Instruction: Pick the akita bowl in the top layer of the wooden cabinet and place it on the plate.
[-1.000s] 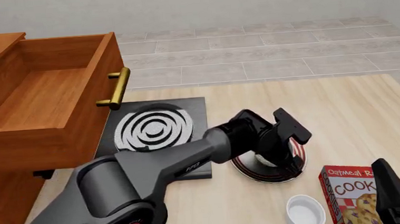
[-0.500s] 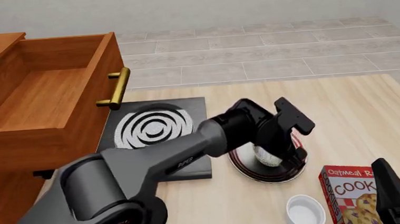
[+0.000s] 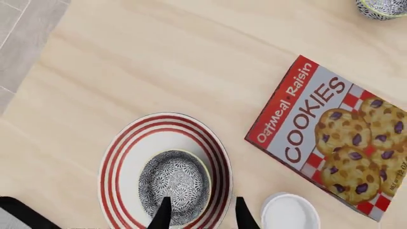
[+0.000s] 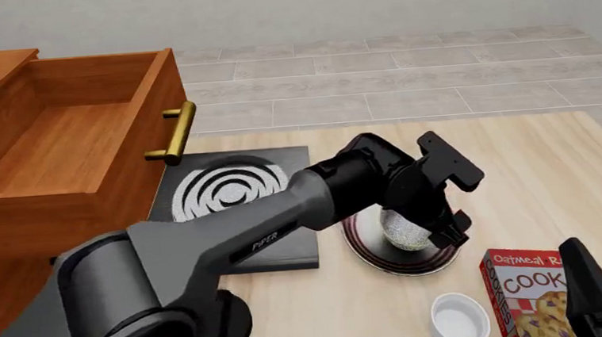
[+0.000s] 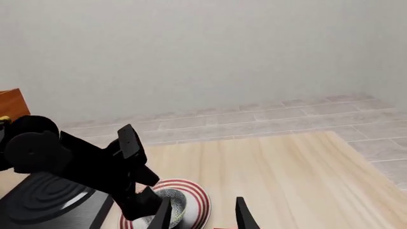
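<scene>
Front view: akita bowl (image 4: 404, 230) sits upright, mouth up, on the plate (image 4: 377, 260); left claw (image 4: 449, 234) parted above its 3 o'clock rim, holding nothing.

The akita bowl (image 4: 404, 230) is seated on the plate (image 4: 377, 260), right of the stove (image 4: 234, 195). The cookie box (image 4: 524, 292) and small bowl (image 4: 460, 320) are placed nearer. The wooden cabinet (image 4: 14, 308) is positioned far left, with 1 drawer, the top layer (image 4: 66, 145), pulled out.
</scene>
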Controlling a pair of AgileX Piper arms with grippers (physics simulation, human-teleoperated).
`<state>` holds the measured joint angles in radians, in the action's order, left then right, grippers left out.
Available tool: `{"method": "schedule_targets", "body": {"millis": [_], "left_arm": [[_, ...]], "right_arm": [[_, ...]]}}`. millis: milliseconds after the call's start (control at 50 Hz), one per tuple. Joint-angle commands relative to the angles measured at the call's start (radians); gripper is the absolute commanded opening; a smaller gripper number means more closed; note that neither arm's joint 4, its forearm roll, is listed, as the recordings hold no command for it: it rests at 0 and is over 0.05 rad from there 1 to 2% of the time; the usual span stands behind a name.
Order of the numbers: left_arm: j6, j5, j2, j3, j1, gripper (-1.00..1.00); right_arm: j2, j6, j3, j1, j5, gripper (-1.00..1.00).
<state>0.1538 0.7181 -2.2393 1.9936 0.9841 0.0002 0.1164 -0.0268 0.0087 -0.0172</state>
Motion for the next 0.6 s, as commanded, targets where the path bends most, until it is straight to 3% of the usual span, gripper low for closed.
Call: {"method": "schedule_targets", "body": {"millis": [20,600], "left_arm": [[0.006,0.012,0.049,-0.013,0.002,1.0],[0.017,0.026,0.199,-0.076,-0.013,1.0]], "right_arm": [[0.0,-0.007,-0.002,0.002,0.001,1.0],[0.0,-0.023,0.003,0.012,-0.005,1.0]]}}
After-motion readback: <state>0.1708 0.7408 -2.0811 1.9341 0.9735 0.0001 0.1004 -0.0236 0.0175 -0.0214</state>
